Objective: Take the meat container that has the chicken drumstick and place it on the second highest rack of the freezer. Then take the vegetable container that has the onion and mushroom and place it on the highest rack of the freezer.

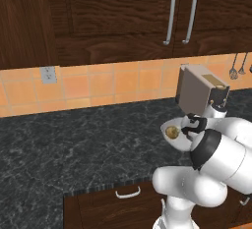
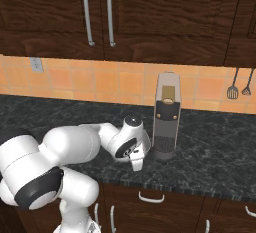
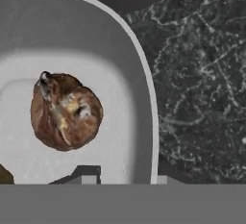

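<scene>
1. White container (image 3: pixel 139 74): a round-cornered tray with a raised rim, seen from directly above in the hand view; it is set on the dark marbled desk (image 3: pixel 202 74).
2. Onion (image 3: pixel 65 117): a brownish-tan ball lying on the tray floor, apart from the rim. In the left base view it is hidden behind the hand.
3. Dark-brown lump (image 3: pixel 5 175): glimpsed at the lower left edge of the tray; too little is shown to identify it.
4. Hand (image 3: pixel 123 179): lowered over the container rim, one fingertip (image 3: pixel 88 176) inside the tray, the other outside it. The jaws are partly closed; contact with the rim cannot be confirmed.
5. Coffee machine (image 2: pixel 166 122): stood on the desk just beyond the hand.
</scene>
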### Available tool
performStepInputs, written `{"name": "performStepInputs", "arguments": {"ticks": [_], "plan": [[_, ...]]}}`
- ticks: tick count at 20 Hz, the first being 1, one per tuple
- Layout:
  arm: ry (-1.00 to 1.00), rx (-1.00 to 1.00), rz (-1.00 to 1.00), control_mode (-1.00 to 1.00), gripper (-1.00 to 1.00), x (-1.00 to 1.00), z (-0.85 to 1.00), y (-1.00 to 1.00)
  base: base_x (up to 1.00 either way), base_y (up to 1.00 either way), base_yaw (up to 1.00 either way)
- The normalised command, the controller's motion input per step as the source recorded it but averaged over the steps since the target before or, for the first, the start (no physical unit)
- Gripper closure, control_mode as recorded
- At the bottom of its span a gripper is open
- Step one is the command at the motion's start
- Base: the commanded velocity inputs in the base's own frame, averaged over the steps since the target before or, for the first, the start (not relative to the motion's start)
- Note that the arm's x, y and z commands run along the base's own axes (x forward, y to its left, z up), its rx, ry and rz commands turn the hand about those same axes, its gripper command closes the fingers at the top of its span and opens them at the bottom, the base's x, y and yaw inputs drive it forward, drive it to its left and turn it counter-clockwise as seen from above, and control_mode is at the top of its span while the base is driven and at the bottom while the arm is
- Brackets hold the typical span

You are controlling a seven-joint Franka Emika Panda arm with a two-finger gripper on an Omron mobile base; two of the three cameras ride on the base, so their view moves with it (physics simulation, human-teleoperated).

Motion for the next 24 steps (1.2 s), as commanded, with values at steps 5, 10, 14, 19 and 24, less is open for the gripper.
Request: {"name": "performStepInputs", "arguments": {"ticks": [5,10,14,19,24], "plan": [[0.0,0.0,0.0,-1.0,1.0,0.0,0.0,0.0,0.0,0.0,0.0],[0.0,0.0,0.0,-1.0,1.0,0.0,0.0,0.0,0.0,0.0,0.0],[0.0,0.0,-0.04,-1.0,1.0,-0.18,0.18,0.0,0.0,0.0,0.0],[-0.02,0.0,-0.1,-1.0,1.0,-0.51,0.56,0.1,0.0,0.0,0.0],[-0.02,0.0,-0.18,-1.0,1.0,-0.53,0.47,0.33,0.0,0.0,0.0]]}}
